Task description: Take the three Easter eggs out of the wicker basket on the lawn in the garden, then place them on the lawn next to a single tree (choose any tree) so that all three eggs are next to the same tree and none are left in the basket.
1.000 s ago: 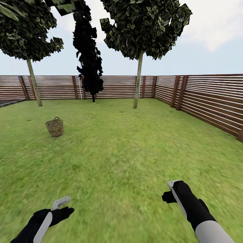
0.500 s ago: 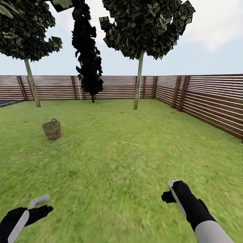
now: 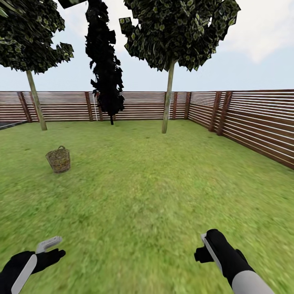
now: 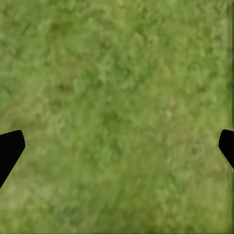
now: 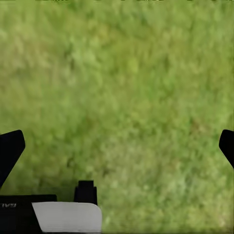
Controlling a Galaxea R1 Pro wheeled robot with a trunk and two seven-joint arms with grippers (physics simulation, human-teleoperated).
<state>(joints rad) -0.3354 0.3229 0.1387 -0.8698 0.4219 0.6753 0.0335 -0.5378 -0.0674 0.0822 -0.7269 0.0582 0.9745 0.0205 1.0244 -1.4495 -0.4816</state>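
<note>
We hold both end effectors spread wide with nothing between the fingers, left (image 3: 49,250) and right (image 3: 203,249), low over the lawn (image 3: 155,188). The wicker basket (image 3: 58,159) stands well ahead of the left end effector.

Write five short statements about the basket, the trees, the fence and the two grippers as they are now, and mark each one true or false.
1. The wicker basket stands upright on the lawn. True.
2. The basket sits right against the trunk of the tree near the fence corner. False: it stands apart on open grass, off to the robot's left of that tree.
3. A wooden slat fence borders the lawn. True.
4. The left gripper is shut on an Easter egg. False: its fingers are wide apart over bare grass, holding nothing.
5. The right gripper holds the basket's handle. False: it is open over grass, far from the basket.
</note>
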